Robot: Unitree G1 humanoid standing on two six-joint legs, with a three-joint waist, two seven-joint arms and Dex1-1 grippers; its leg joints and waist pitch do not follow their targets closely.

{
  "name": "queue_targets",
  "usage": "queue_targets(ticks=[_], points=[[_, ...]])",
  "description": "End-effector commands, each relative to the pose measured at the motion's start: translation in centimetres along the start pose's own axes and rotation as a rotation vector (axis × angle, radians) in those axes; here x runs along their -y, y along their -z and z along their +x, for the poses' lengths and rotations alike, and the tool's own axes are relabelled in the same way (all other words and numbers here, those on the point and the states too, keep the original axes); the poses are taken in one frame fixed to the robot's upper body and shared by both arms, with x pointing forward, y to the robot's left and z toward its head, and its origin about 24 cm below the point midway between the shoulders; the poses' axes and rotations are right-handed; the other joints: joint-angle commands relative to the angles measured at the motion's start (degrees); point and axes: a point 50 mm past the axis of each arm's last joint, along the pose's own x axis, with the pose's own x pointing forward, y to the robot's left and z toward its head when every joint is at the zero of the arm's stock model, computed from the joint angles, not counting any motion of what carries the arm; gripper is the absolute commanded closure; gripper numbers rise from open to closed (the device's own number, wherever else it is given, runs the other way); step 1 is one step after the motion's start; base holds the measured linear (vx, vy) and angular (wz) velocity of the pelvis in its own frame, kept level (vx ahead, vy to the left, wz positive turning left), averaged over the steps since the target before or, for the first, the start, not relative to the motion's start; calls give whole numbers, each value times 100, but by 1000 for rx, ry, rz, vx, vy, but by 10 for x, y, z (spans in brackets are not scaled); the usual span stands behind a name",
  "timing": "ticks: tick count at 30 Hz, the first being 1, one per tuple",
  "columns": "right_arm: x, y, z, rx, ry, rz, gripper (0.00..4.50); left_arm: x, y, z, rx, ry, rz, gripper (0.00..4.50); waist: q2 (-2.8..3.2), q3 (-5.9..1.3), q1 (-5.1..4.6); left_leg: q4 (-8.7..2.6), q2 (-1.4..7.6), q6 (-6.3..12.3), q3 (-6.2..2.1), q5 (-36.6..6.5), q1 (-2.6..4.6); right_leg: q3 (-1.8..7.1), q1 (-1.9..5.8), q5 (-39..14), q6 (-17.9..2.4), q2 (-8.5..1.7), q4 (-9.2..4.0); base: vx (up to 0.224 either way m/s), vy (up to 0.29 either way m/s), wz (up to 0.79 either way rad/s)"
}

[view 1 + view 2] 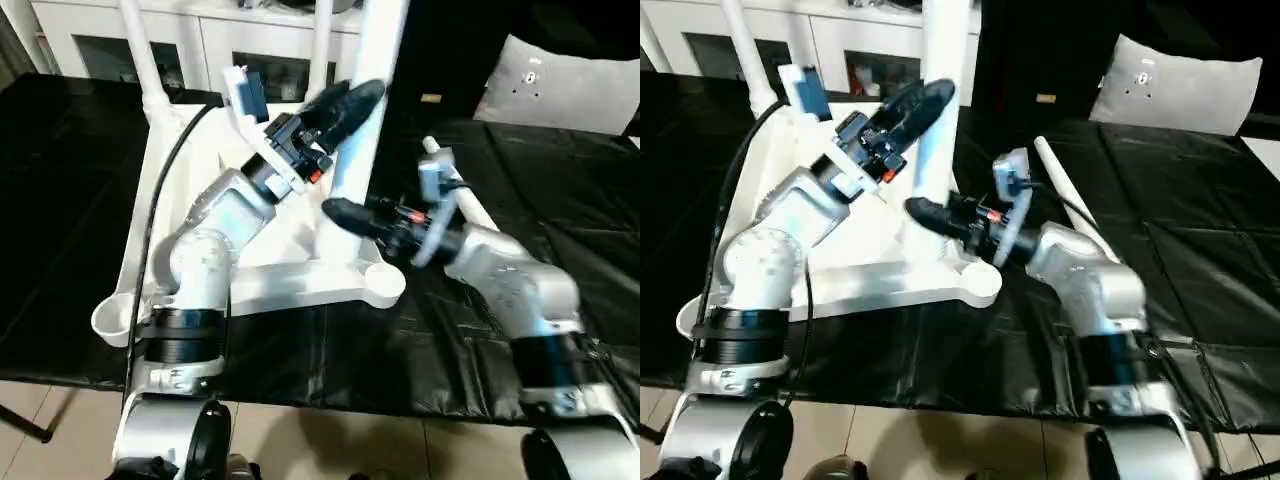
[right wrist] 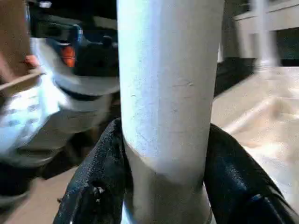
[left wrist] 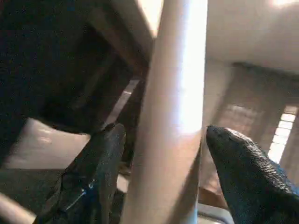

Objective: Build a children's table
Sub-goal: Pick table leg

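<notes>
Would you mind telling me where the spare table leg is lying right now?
In the head views the loose leg lies on the black cover, to the robot's right of the upturned tabletop, just behind the right forearm.

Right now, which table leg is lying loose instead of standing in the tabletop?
The leg lying flat on the black cloth beside the right arm; the other legs stand upright in the tabletop.
</notes>
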Motion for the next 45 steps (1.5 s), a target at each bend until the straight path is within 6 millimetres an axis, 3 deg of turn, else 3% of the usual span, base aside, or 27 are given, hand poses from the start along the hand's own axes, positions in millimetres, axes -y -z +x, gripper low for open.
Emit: queue_targets(ticks=[1, 6, 11, 29, 30, 32, 36, 39, 41, 44, 45], points=[[-8, -1, -1, -19, -69, 3, 262, 4, 4, 0, -29, 41, -35, 169, 32, -449, 12, -351, 187, 105, -55, -870, 122, 227, 325, -591, -1256, -387, -415, 0, 0, 0], [-12, 3, -4, -69, -102, 16, 262, 4, 5, -1, -73, 55, -33, 209, 50, -445, 13, -364, 185, -33, -69, -1032, 130, 228, 321, -1001, -1111, -408, -461, 0, 0, 0], [-12, 4, -5, -86, -97, 16, 262, 6, 3, 0, -66, 72, -44, 257, 35, -454, 14, -359, 183, -58, -72, -966, 123, 228, 324, -945, -1087, -402, -458, 0, 0, 0], [-2, 5, -7, -123, -8, -35, 262, 2, 4, -3, -58, 20, -8, 270, 30, -459, 9, -353, 190, -39, -68, -872, 117, 226, 323, -804, -1107, -406, -445, 0, 0, 0], [0, 4, -7, -122, 11, -40, 206, 1, 4, -3, -56, 11, -1, 270, 34, -462, 10, -352, 187, -33, -68, -878, 123, 226, 327, -802, -1110, -403, -443, 0, 0, 0], [4, 2, -7, -109, 54, -54, 206, -4, 3, -4, -56, -39, 39, 270, 49, -459, 10, -356, 190, -38, -74, -898, 125, 225, 320, -828, -1107, -402, -448, 0, 0, 0], [14, -5, -8, -89, 160, -105, 165, -16, 0, -5, -56, -163, 126, 270, 47, -454, -22, -360, 185, -147, -77, -996, 134, 230, 317, -1059, -964, -408, -472, 0, 0, 0], [16, -7, -10, -88, 178, -106, 156, -23, -1, -7, -40, -241, 150, 270, 34, -469, -16, -352, 185, -96, -74, -897, 126, 230, 322, -833, -985, -393, -445, 0, 0, 0], [17, -9, -11, -72, 193, -131, 129, -24, -1, -9, -42, -255, 167, 270, -20, -482, -16, -344, 183, -44, -67, -776, 115, 228, 337, -631, -1039, -394, -418, 0, 0, 0], [19, -10, -13, -71, 214, -142, 112, -24, 0, -9, -51, -254, 182, 270, 2, -475, -13, -336, 176, 34, -56, -738, 113, 229, 329, -579, -1111, -399, -417, 0, 0, 0], [20, -11, -14, -82, 215, -140, 108, -23, 1, -8, -60, -250, 199, 270, -43, -471, -16, -339, 180, 55, -53, -743, 113, 227, 329, -663, -1108, -403, -425, 0, 0, 0]])
